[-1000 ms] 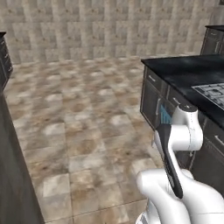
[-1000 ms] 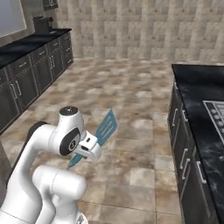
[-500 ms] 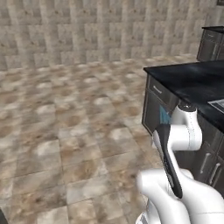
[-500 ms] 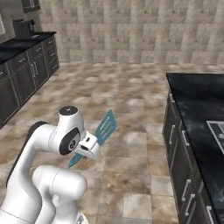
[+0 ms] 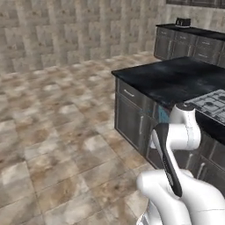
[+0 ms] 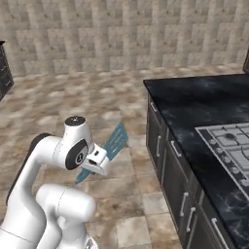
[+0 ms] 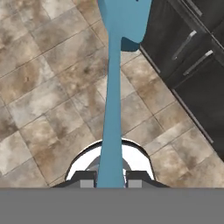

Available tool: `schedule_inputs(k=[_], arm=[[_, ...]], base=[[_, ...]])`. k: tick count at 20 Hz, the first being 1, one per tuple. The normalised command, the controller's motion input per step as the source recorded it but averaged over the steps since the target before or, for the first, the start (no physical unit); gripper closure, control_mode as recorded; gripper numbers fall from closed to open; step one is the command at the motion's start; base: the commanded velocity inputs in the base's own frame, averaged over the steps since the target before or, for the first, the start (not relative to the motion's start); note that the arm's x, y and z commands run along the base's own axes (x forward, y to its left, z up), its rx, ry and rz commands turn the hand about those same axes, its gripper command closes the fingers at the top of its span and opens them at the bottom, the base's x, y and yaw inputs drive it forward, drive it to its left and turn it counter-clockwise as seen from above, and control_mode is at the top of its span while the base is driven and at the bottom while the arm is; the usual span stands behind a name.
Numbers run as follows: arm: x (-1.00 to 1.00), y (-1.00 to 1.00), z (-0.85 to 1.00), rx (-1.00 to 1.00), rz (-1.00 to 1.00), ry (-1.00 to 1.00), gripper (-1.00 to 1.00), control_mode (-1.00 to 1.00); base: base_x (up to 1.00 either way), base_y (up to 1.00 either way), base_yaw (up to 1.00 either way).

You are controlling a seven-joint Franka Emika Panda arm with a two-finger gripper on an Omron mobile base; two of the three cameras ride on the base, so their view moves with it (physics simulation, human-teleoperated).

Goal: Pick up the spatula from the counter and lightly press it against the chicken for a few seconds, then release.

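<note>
1. The gripper (image 6: 98, 164) is clenched on the spatula (image 6: 115, 142), grasping it by the handle.
2. The spatula is in the air over the tiled floor (image 6: 58, 102), left of the counter (image 6: 204, 99) and touching nothing but the hand.
3. In the right base view its blue blade tilts up and to the right, toward the counter. The handle's end sticks out below and to the left of the hand.
4. In the hand view the fingertips (image 7: 87, 180) press the handle from both sides. The spatula (image 7: 113, 109) runs straight away from the hand, and the frame's top edge cuts off its blade.
5. In that view, dark cabinet doors (image 7: 192, 57) with bar handles stand to the upper right of the blade.
6. In the left base view a sliver of the spatula (image 5: 163, 115) shows just left of the arm's (image 5: 184, 132) top joint, against the cabinet front under the counter.
7. A cooktop (image 6: 228, 146) is set into the counter to the right of the arm, well apart from the spatula.
8. On a second counter at the far right sits a small dark appliance (image 5: 182, 21); what kind, I cannot tell.
</note>
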Motion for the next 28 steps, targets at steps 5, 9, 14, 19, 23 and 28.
schedule_inputs(k=[5,9,14,19,23,28], arm=[[0.00,0.00,0.00,0.00,0.00,0.00,1.00,1.00],[0.00,0.00,0.00,0.00,0.00,0.00,1.00,1.00],[0.00,0.00,0.00,0.00,0.00,0.00,1.00,1.00],[0.00,0.00,0.00,0.00,0.00,0.00,1.00,1.00],[0.00,0.00,0.00,0.00,0.00,0.00,1.00,1.00],[0.00,0.00,0.00,0.00,0.00,0.00,1.00,1.00]], base=[[0.11,-0.27,-0.46],[0.24,-0.23,-0.45],[0.41,-0.25,-0.41],[0.58,-0.16,-0.38],[0.74,-0.18,-0.32],[0.58,-0.15,-0.39]])
